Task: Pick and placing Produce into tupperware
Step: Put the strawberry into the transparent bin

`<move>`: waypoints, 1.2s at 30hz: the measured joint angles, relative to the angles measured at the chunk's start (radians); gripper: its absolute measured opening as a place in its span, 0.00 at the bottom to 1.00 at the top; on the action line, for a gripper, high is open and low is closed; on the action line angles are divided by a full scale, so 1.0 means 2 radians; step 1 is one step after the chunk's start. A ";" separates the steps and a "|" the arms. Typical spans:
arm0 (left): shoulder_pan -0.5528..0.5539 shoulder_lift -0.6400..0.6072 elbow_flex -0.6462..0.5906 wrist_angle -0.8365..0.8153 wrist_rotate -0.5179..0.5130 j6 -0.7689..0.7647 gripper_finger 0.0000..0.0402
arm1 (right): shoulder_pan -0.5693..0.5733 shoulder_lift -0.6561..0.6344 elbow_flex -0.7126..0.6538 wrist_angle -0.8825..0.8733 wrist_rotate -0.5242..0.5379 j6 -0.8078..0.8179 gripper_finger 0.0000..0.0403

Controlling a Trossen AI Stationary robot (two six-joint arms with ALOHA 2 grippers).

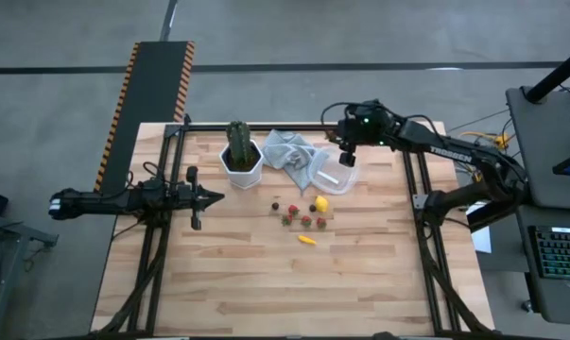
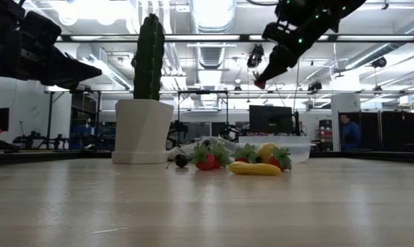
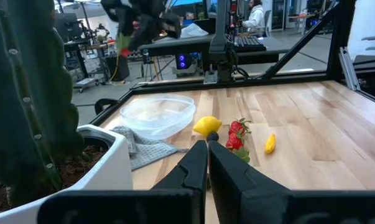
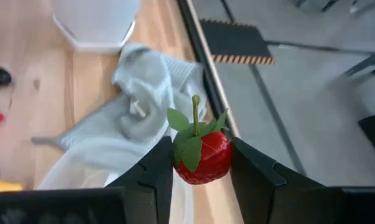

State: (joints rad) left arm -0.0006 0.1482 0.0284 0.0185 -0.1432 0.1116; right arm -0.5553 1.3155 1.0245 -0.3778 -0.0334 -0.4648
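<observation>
My right gripper (image 1: 346,157) hangs in the air over the far rim of the round see-through tupperware (image 1: 336,176), shut on a red strawberry (image 4: 203,157). The tupperware rests on the table, partly on a grey cloth (image 1: 293,151). The other produce lies on the wood nearer the front: a yellow lemon (image 1: 320,203), several strawberries (image 1: 304,221), dark pieces (image 1: 275,205) and a small orange-yellow piece (image 1: 306,240). My left gripper (image 1: 210,196) waits shut at the table's left side, left of the produce. My right gripper pinches the strawberry's red body (image 4: 213,163) between its two fingers (image 4: 160,172), one on each side. The leafy green cap and stem (image 4: 195,112) stick out past the fingers. The strawberry is lifted clear, high above the table (image 2: 260,84).
A tall green cactus in a white hexagonal pot (image 1: 240,157) stands left of the cloth. A black frame rail (image 1: 266,126) runs along the far edge. Bare wood covers the near half of the table (image 1: 285,293). A person (image 2: 345,132) stands far behind the table.
</observation>
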 joint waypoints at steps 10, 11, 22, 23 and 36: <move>0.000 0.000 0.000 0.000 0.000 0.000 0.00 | -0.001 0.063 0.000 -0.025 0.000 -0.004 0.30; 0.000 0.000 0.000 0.000 0.000 0.000 0.00 | -0.001 0.068 0.000 -0.028 0.000 -0.006 0.30; 0.000 0.000 0.000 -0.001 0.000 0.000 0.00 | -0.002 0.129 0.000 -0.041 -0.001 -0.013 0.30; 0.000 0.000 0.000 -0.001 0.000 0.000 0.00 | -0.002 0.134 0.000 -0.041 -0.002 -0.013 0.30; 0.000 0.001 0.000 -0.002 0.000 0.000 0.00 | -0.002 0.187 0.000 -0.039 -0.014 -0.019 0.30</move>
State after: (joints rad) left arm -0.0006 0.1501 0.0284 0.0135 -0.1432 0.1116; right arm -0.5595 1.6902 1.0245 -0.4553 -0.0605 -0.5026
